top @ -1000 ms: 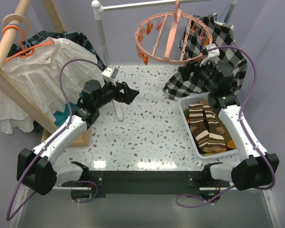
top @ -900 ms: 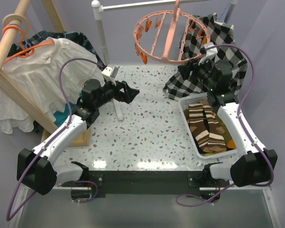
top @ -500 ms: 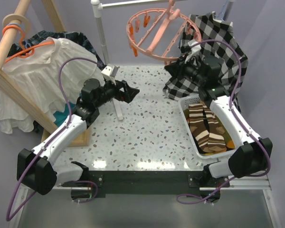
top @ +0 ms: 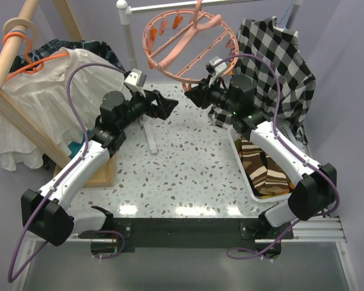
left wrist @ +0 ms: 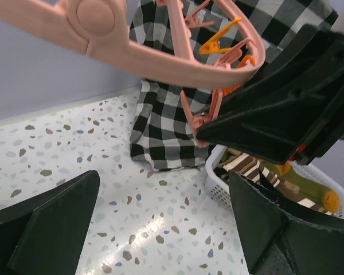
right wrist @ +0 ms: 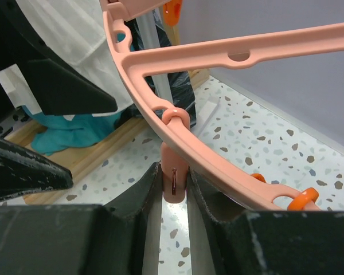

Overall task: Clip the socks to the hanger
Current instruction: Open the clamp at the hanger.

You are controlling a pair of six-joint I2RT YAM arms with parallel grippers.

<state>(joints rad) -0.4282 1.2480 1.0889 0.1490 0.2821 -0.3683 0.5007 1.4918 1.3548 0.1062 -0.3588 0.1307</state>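
Salmon-pink plastic hanger (top: 181, 43) hangs tilted, one clip (right wrist: 174, 172) clenched in the right pincer (right wrist: 174, 192), left pincer (top: 165, 107) gaping nearby, socks (top: 264, 167) in the white basket (top: 239, 149): should that small clip slip, the ring would swing away.

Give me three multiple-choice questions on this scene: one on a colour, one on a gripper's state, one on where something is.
1. What colour is the drying ring? A) salmon pink B) blue C) green
2. How is the right gripper? A) wide open B) shut on a clip C) shut on nothing
3. Where are the striped socks? A) clipped to the drying ring B) in the right gripper C) in the white basket

Answers: 1 A, the ring's rim and spokes are pink. 2 B, its fingers pinch a clip under the rim. 3 C, they lie flat inside the basket.
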